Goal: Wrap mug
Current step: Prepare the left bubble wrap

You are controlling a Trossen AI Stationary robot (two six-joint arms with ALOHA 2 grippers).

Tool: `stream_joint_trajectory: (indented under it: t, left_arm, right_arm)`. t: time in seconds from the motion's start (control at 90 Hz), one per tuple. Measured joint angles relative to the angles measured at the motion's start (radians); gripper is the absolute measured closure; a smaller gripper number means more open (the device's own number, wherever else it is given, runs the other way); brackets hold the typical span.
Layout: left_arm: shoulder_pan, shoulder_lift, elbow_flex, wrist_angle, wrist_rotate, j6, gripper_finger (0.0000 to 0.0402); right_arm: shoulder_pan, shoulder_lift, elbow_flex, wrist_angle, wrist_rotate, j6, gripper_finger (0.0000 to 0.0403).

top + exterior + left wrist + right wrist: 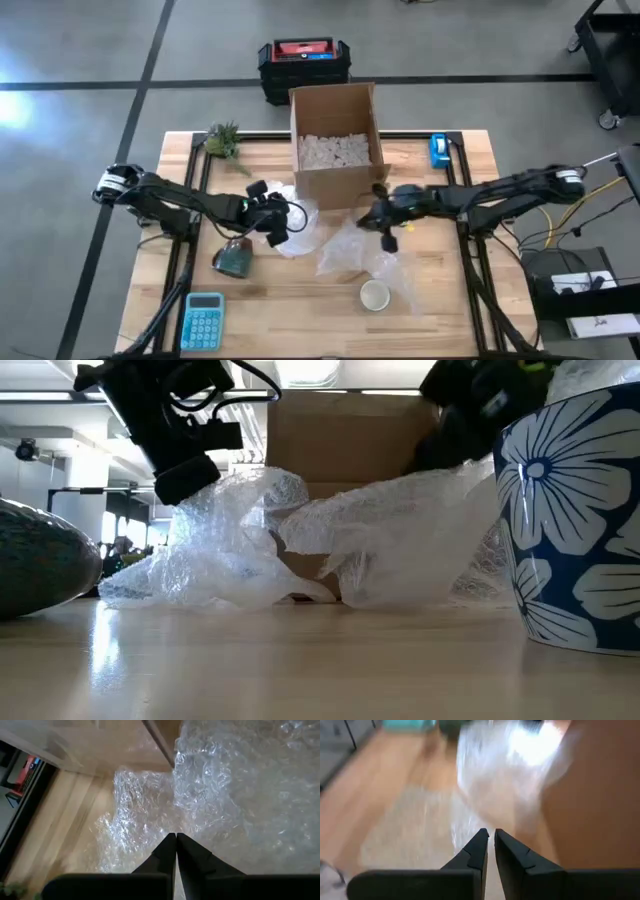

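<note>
Two separate pieces of clear bubble wrap [340, 245] lie crumpled on the wooden table in front of the cardboard box; most of the wrap rests on the table, with one part raised. The mug [375, 295], blue with white flowers [575, 520], stands upright on the table at the wrap's near right edge; no gripper touches it. My left gripper [278, 218] is shut at the wrap's left end [176, 840]. My right gripper [378, 215] is shut at the wrap's right part [490, 837]. My left gripper pinches the wrap's left end [165, 827] between its two fingertips, coming down from above the table's left. That end rests on the table [225, 485] and the piece lies slack. My right gripper pinches a raised fold of the wrap [425, 480] near the box, coming from the table's right. The place of contact [487, 822] is blurred, so one layer or several cannot be told. This piece slopes down from the fingers to the table.
An open cardboard box [335, 140] with white filler stands just behind the wrap. A dark green rounded object [235, 258] and a blue calculator [203, 320] lie near left. A small plant [222, 140] and blue tape [440, 150] sit at the far corners.
</note>
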Motion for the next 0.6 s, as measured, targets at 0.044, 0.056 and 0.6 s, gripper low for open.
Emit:
stream_joint_trajectory:
  t: [0.044,0.056,0.6]
  left_arm:
    - [0.000,0.000,0.000,0.007,0.000,0.000,0.0401]
    - [0.000,0.000,0.000,0.009,0.000,0.000,0.0401]
    - [0.000,0.000,0.007,0.010,0.009,0.044,0.0402]
  right_arm:
    - [0.003,0.046,0.016,-0.029,0.000,0.012,0.0385]
    - [0.004,0.054,0.019,-0.041,0.001,0.016,0.0385]
    - [0.010,-0.223,0.123,-0.809,0.200,0.226,0.0402]
